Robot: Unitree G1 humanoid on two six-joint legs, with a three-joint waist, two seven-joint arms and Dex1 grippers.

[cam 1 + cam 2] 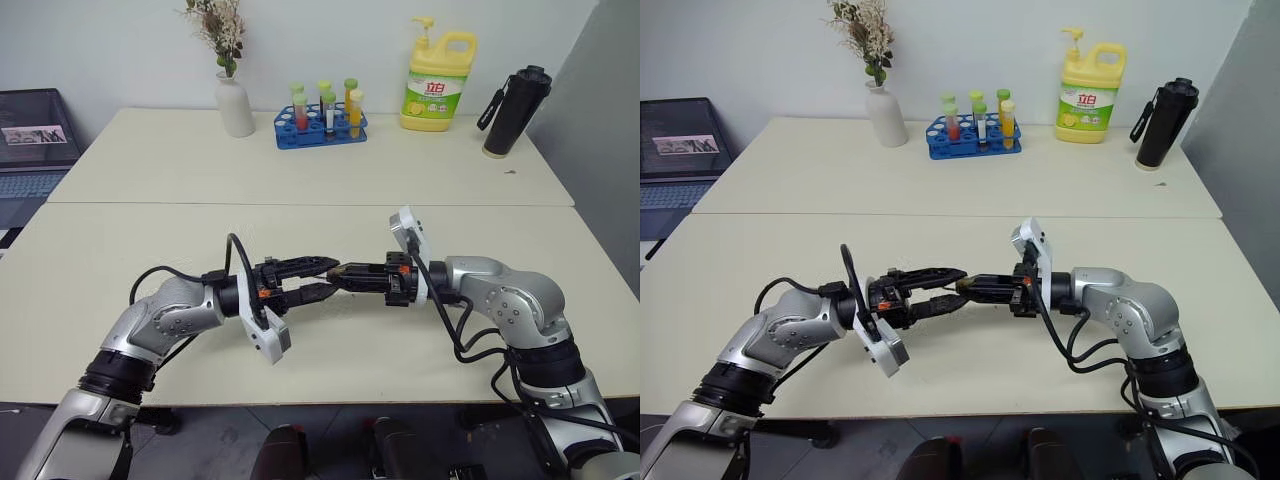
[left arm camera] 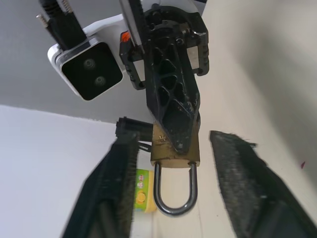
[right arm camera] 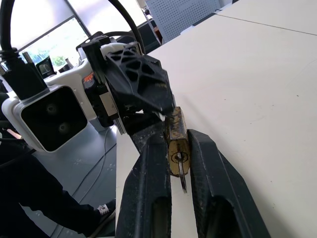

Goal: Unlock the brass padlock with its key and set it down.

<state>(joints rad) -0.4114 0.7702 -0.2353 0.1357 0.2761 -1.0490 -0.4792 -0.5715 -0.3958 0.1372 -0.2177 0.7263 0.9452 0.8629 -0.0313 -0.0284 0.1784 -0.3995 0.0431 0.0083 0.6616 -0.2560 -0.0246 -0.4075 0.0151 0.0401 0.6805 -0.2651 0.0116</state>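
Note:
Both grippers meet tip to tip above the front of the pale table. The brass padlock is a small golden block with a silvery shackle loop. My right gripper is shut on its body. A thin silvery piece, apparently the key, sticks out of the keyhole face. My left gripper is open, one finger on each side of the padlock with a gap on both sides. Both shackle legs enter the body; whether it is locked I cannot tell.
Along the back of the table stand a white vase of dried flowers, a blue rack of test tubes, a yellow detergent bottle and a black bottle. A laptop sits off the table's left side.

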